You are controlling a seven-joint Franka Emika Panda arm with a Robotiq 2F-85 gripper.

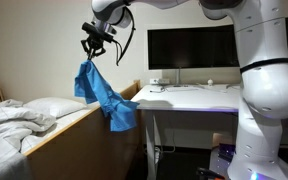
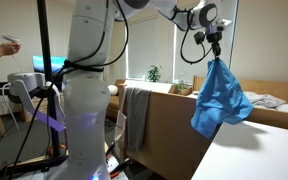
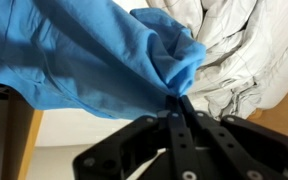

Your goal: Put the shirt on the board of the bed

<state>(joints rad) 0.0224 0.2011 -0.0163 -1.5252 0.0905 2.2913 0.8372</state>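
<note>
While the blue shirt [image 1: 104, 95] hangs bunched at centre-left of the frame, just over the bed's wooden board [image 1: 79, 135], I judge the step calls for a slow descent, so that the cloth drapes across the board's top edge and does not slide onto the white bedding [image 1: 24, 115]. The gripper [image 1: 90, 52] is pressed together, pinching a fold at the shirt's top.

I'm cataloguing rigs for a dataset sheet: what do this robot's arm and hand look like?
The arm is glossy white with rounded segments and dark joint seams. The hand is matte black and angular. Black cables loop beside the wrist.
</note>
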